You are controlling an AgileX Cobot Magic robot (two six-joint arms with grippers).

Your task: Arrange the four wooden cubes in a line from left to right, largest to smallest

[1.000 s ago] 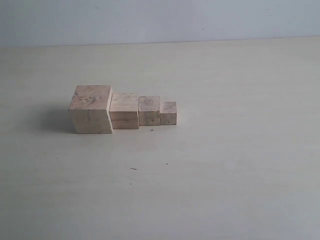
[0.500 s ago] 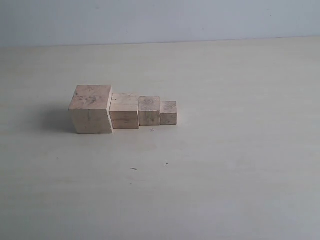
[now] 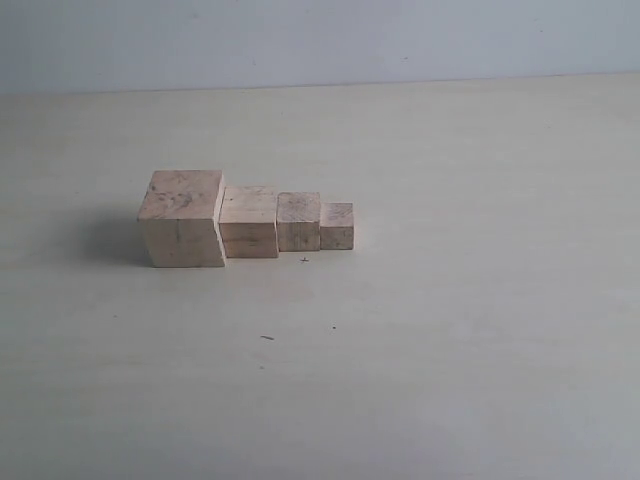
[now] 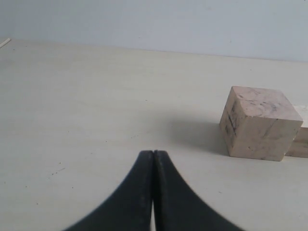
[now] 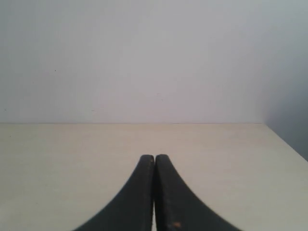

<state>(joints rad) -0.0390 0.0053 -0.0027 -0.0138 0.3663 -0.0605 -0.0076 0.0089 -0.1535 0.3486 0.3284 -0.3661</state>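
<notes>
Four pale wooden cubes stand side by side in a row on the table in the exterior view. From left to right they are the largest cube [image 3: 183, 218], the second cube [image 3: 249, 222], the third cube [image 3: 298, 221] and the smallest cube [image 3: 336, 226]. The left wrist view shows the largest cube [image 4: 259, 122] with a sliver of the second cube [image 4: 300, 139] behind it. My left gripper [image 4: 153, 153] is shut on nothing, well short of the cubes. My right gripper [image 5: 154, 157] is shut too, facing bare table and wall. Neither arm shows in the exterior view.
The pale table [image 3: 450, 330] runs back to a light grey wall [image 3: 320, 40]. A few small dark specks [image 3: 267, 338] lie in front of the row. The table's side edge [image 5: 288, 144] shows in the right wrist view.
</notes>
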